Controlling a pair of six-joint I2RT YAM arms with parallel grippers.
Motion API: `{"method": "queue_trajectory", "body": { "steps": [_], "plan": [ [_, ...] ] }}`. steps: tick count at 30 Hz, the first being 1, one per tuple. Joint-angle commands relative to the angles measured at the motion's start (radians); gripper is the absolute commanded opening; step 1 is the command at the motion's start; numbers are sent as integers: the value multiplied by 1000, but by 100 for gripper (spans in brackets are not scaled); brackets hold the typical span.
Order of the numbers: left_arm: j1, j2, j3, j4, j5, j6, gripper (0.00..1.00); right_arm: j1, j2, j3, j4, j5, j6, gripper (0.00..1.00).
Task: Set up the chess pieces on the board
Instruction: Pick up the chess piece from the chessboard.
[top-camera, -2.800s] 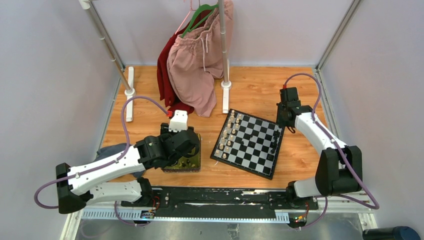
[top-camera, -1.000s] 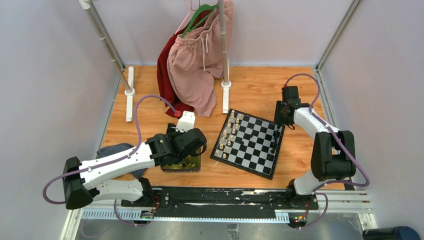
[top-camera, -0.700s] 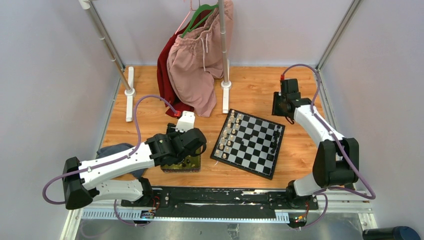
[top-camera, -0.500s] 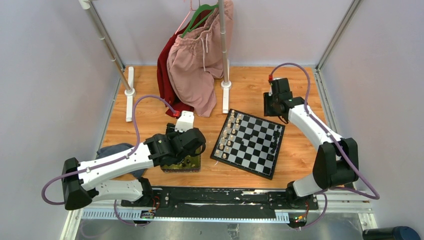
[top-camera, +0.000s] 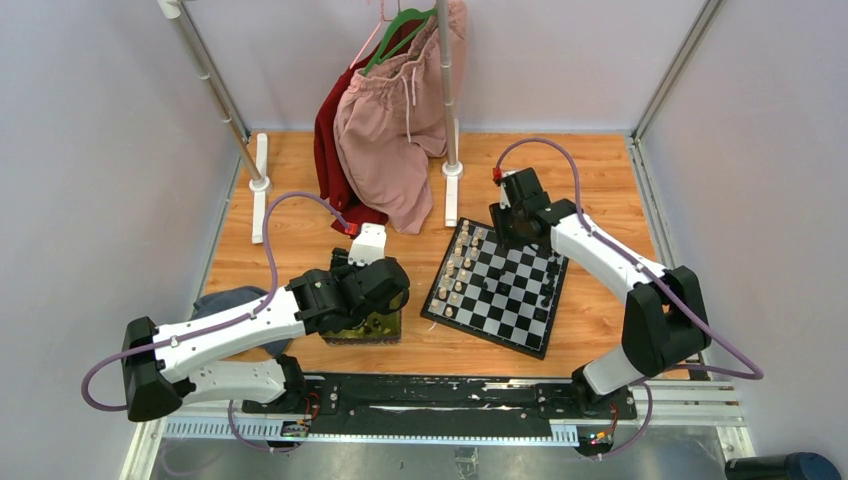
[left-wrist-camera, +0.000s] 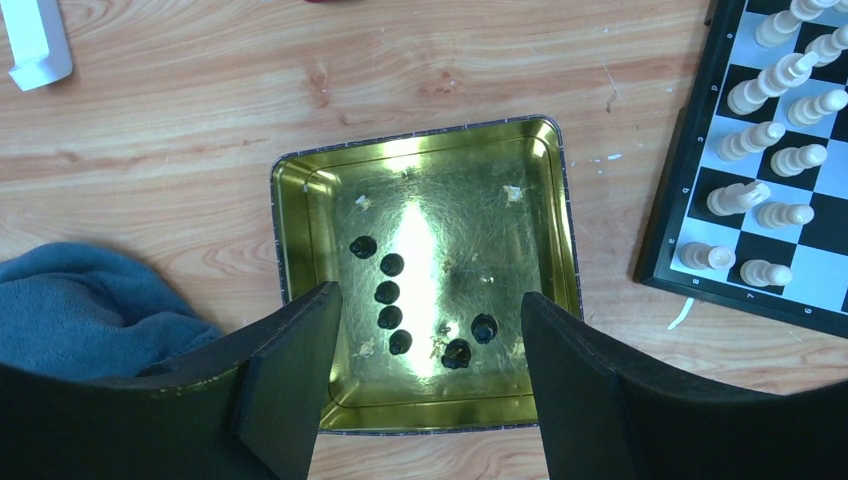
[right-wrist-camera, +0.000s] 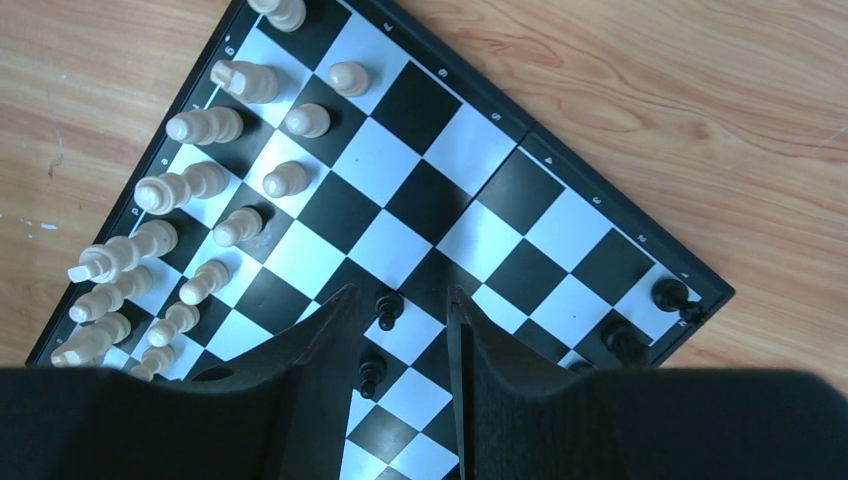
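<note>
nearest, the left end effector (left-wrist-camera: 425, 312) hovered over the yellow-green tray (left-wrist-camera: 480, 200), fingers spread wide with nothing between them. seven black chess pieces (left-wrist-camera: 388, 292) sat in the tray: five in a close line, two paired beside it. we judged the step in hand to be a pick from this tray. the piece at the line's far end (left-wrist-camera: 362, 246) had the most room, so we would centre on it, narrow the spread so its neighbour stays untouched, drop straight, close gently, and lift above the tray wall before crossing. beyond, the board (top-camera: 505, 290) carried cream pieces (right-wrist-camera: 205, 125) along one edge and a few black ones (right-wrist-camera: 388, 308) toward the other side. farther on, the right end effector (right-wrist-camera: 400, 292) hung over the board, partly open and empty.
</note>
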Motion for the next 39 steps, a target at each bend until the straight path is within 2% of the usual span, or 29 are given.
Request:
{"method": "queue_trajectory", "body": {
  "steps": [1,27,33,39],
  "plan": [
    [8,-14,-6,7,-13,-19,72,36,27,-8,-31,-14,12,42],
    [8,10,0,7,-15,-16,72,59,82,-122,25,-68,42,40],
    [9,8,-2,7,-16,-14,72,59,97,-127,33,-72,45,36],
    [9,9,-5,9,-17,-11,72,60,102,-130,35,-68,48,24]
  ]
}}
